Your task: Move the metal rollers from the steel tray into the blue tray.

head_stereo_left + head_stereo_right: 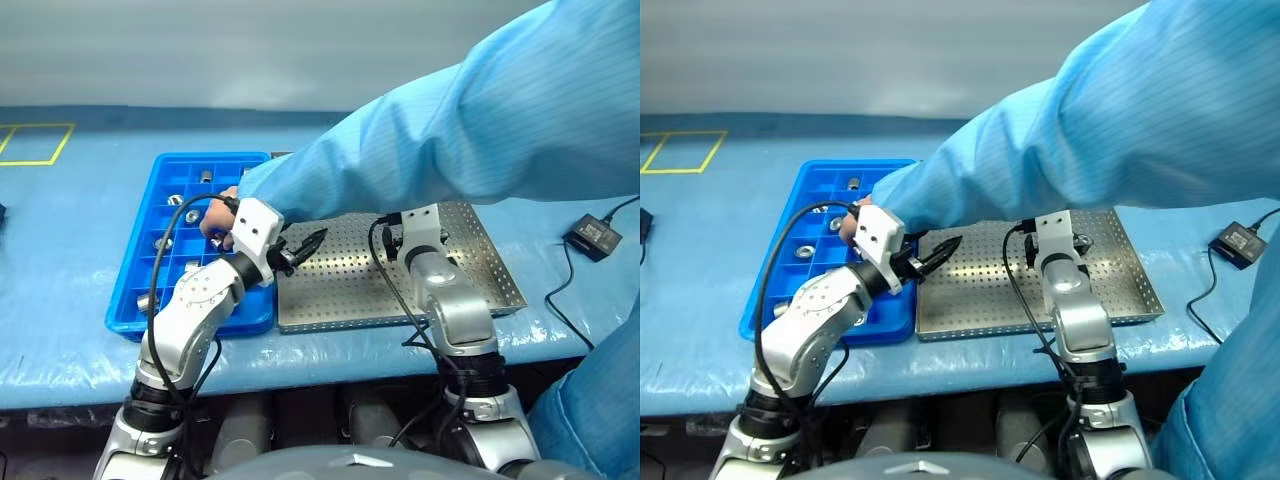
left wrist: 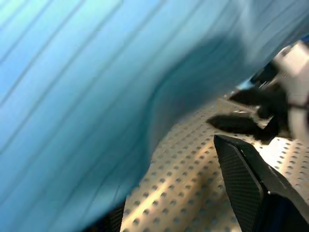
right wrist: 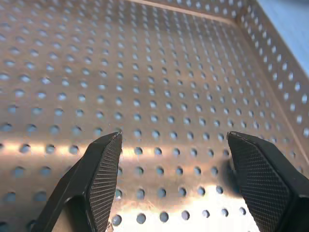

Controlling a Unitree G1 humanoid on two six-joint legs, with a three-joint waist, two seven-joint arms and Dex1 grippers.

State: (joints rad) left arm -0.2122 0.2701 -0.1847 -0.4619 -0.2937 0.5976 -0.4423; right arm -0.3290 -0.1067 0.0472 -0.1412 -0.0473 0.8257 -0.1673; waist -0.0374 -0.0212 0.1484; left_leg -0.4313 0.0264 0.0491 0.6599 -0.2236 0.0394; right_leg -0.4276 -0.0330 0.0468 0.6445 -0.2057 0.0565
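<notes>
A blue tray (image 1: 148, 262) and a steel tray (image 1: 480, 268) sit side by side on a counter (image 1: 70, 290) covered with a blue sheet. The blue tray is on the robot's left and the steel tray is just to its right, almost touching it.

Several metal rollers (image 1: 175, 200) lie in the little square boxes of the blue tray. In the eye views and the wrist views, the parts of the steel tray's holed floor that can be seen look bare.

A person in a light blue sleeve (image 1: 450, 130) reaches in from the right, across the steel tray. The person's hand (image 1: 222, 222) is over the blue tray.

The left gripper (image 1: 305, 243) hangs over the left edge of the steel tray, pointing to the right, just under the sleeve. Its fingers are a little apart and hold nothing.

The right gripper (image 3: 171, 166) is low over the far part of the steel tray, near the middle. Its two fingers (image 3: 104, 171) are wide apart with nothing between them.

A small black box (image 1: 592, 237) with a cable lies on the counter, to the right of the steel tray.
</notes>
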